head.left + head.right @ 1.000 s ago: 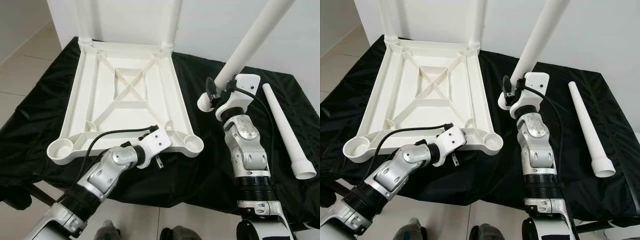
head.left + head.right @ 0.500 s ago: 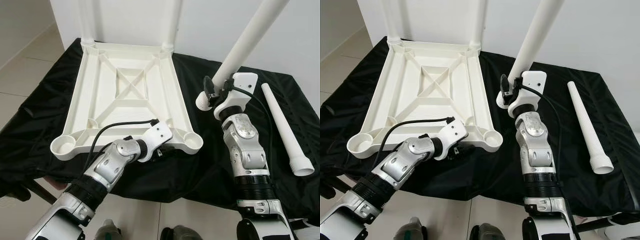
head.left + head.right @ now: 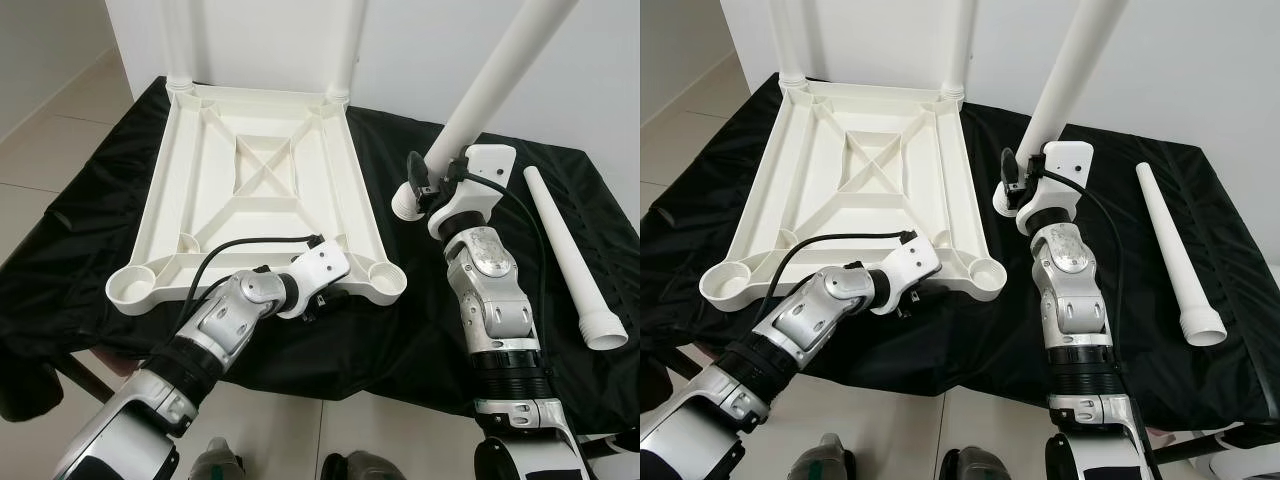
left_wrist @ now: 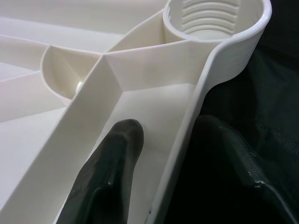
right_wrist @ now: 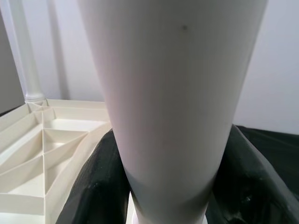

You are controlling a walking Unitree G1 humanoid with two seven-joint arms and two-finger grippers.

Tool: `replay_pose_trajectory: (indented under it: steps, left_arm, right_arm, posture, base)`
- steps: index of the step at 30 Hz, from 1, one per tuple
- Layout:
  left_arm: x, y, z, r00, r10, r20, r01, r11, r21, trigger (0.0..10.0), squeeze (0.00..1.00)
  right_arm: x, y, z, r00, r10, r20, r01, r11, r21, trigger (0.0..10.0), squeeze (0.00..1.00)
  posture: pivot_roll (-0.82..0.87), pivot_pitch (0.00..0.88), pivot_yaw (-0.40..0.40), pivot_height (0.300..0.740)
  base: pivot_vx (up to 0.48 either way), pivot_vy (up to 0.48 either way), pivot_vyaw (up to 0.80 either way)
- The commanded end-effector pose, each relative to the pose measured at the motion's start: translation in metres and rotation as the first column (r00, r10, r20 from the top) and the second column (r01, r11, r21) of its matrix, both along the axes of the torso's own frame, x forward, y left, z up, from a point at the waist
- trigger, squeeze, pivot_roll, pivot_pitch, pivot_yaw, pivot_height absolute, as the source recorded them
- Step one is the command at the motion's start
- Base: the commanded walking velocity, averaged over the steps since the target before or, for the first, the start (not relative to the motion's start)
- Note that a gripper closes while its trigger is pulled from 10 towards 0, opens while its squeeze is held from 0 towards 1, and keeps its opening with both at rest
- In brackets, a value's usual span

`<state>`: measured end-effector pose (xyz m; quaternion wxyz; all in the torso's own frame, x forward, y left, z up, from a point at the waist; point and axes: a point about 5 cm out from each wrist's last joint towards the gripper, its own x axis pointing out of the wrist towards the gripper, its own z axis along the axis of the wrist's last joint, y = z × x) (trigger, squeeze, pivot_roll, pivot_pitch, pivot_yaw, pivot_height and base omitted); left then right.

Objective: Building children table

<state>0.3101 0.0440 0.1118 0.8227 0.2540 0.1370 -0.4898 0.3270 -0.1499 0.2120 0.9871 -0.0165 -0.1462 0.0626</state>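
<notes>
Over the last second the left gripper (image 3: 322, 303) has moved in from just off the near rim of the upturned tabletop (image 3: 262, 190) and now straddles that rim close to the near right socket (image 3: 384, 281): the left wrist view shows one finger (image 4: 112, 172) inside the ribbed tray and the other outside against the black cloth (image 3: 420, 340), so the jaws stand apart around the rim wall, and whether they already press on it I cannot tell. The tabletop lies upside down on the left part of the cloth-covered stand, with two legs already standing in its far corner sockets and the near left socket (image 3: 130, 288) empty too. The right gripper (image 3: 425, 190) has barely shifted; its jaws are clamped on the thick end of a leg (image 3: 490, 90), held tilted up and away, above the cloth just right of the tabletop. This reads as bracing: the left arm looks set to steady the tabletop so the held leg can be brought to the near right socket. A spare leg (image 3: 570, 262) lies along the right edge of the cloth. No brand, label or writing can be read on anything here.
</notes>
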Motion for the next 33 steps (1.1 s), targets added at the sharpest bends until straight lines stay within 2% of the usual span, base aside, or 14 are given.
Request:
replay_pose_trajectory:
  steps: [1,11,12,15,16,20,28,29,32,33]
  left_arm:
    - [0.011,0.005,0.009,0.998,0.037,0.051,-0.039,0.999,0.024,10.0,0.00]
    - [0.023,0.002,0.019,0.997,0.006,0.077,-0.010,0.999,0.050,10.0,0.00]
    - [0.024,0.002,0.021,0.997,0.006,0.072,-0.008,1.000,0.026,3.7,0.00]
    - [0.024,0.001,0.022,0.998,0.006,0.070,-0.008,1.000,0.019,3.7,0.00]
    - [0.026,0.002,0.023,0.997,0.012,0.071,-0.014,1.000,0.027,10.0,0.00]
    - [0.030,0.006,0.024,0.996,0.017,0.084,-0.022,0.998,0.054,10.0,0.00]
    - [0.035,0.008,0.030,0.996,0.007,0.092,-0.011,0.999,0.041,10.0,0.00]
    - [0.034,0.008,0.031,0.996,0.000,0.091,-0.002,1.000,0.029,0.0,0.00]
    - [0.034,0.008,0.032,0.995,-0.008,0.095,0.006,1.000,0.023,0.0,0.00]
    - [0.035,0.008,0.032,0.995,-0.001,0.102,-0.003,0.999,0.038,10.0,0.00]
  right_arm:
    - [-0.002,0.001,0.004,1.000,0.015,0.015,-0.015,1.000,0.003,10.0,0.00]
    - [-0.010,0.006,0.003,0.999,0.053,-0.009,-0.052,0.996,0.072,10.0,0.00]
    - [-0.014,0.010,0.001,0.998,0.068,-0.014,-0.067,0.995,0.079,10.0,0.00]
    - [-0.015,0.011,0.001,0.997,0.073,-0.016,-0.072,0.994,0.081,10.0,0.00]
    - [-0.017,0.014,-0.001,0.996,0.084,-0.022,-0.082,0.993,0.084,10.0,0.00]
    - [-0.023,0.018,-0.005,0.993,0.109,-0.039,-0.105,0.990,0.091,10.0,0.00]
    - [-0.026,0.016,-0.010,0.987,0.126,-0.098,-0.117,0.989,0.089,10.0,0.00]
    - [-0.026,0.015,-0.011,0.985,0.131,-0.108,-0.123,0.989,0.081,10.0,0.00]
    - [-0.026,0.013,-0.011,0.983,0.138,-0.120,-0.129,0.989,0.074,10.0,0.00]
    - [-0.026,0.012,-0.011,0.982,0.143,-0.126,-0.135,0.989,0.065,10.0,0.00]
  posture:
    - [0.06,0.030,-0.090,0.740]
    - [0.06,0.038,-0.088,0.740]
    - [0.05,0.037,-0.082,0.740]
    - [0.05,0.037,-0.082,0.740]
    - [0.05,0.035,-0.078,0.740]
    - [0.04,0.029,-0.075,0.740]
    - [0.04,0.021,-0.076,0.740]
    - [0.04,0.018,-0.075,0.740]
    - [0.04,0.018,-0.076,0.740]
    - [0.05,0.019,-0.076,0.740]
  base:
    - [0.000,0.000,0.00]
    - [0.000,0.000,0.00]
    - [0.000,0.000,0.00]
    - [0.000,0.000,0.00]
    - [0.000,0.000,0.00]
    - [0.000,0.000,0.00]
    - [0.000,0.000,0.00]
    - [0.000,0.000,0.00]
    - [0.000,0.000,0.00]
    - [0.000,0.000,0.00]
